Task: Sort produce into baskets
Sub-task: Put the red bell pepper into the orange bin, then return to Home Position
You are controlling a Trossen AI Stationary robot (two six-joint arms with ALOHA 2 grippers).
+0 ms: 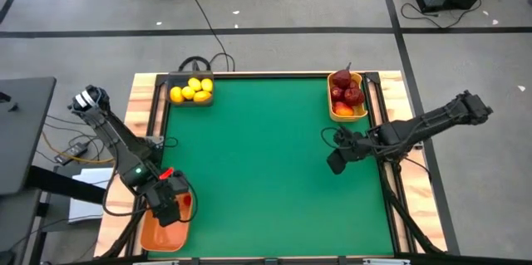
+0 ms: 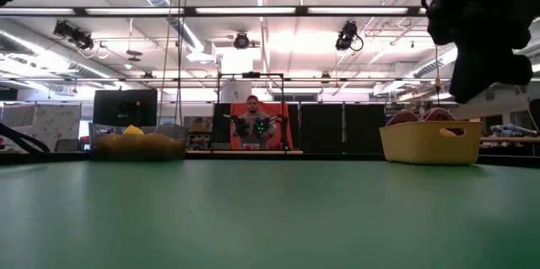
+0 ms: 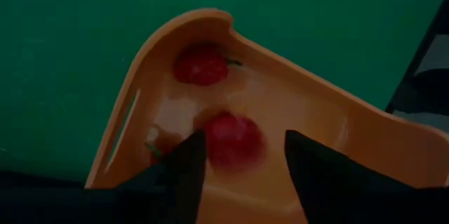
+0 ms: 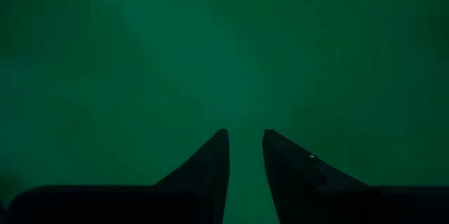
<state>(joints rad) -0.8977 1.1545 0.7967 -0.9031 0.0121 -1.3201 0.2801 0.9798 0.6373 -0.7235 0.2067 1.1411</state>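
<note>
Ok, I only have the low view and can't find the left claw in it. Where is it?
Observer: The left claw is over the orange tray, at the table corner by the left arm's base.
Operator: Is it gripping anything?
Observer: It doesn't look so. Its fingers stand apart, with a red berry between them down in the tray.
Operator: Anything else in there?
Observer: A second red berry lies farther in, near the rim.
</note>
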